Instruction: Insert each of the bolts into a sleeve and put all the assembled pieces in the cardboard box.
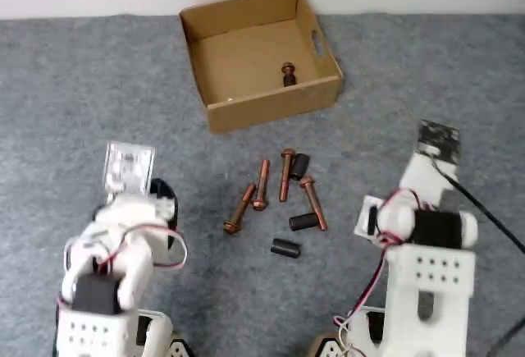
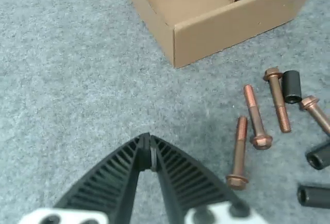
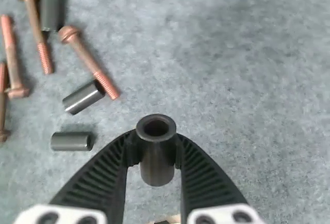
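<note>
Several copper bolts lie loose on the grey carpet in front of the cardboard box. Three black sleeves lie among them, one nearest the arms. Inside the box rests one bolt with a sleeve on it. My right gripper is shut on a fourth black sleeve, held upright with its bore showing, to the right of the pile. My left gripper is shut with nothing in it, over bare carpet left of the bolts and short of the box.
The left arm stands at the front left and the right arm at the front right. A white wall runs behind the box. Open carpet lies on both sides of the pile.
</note>
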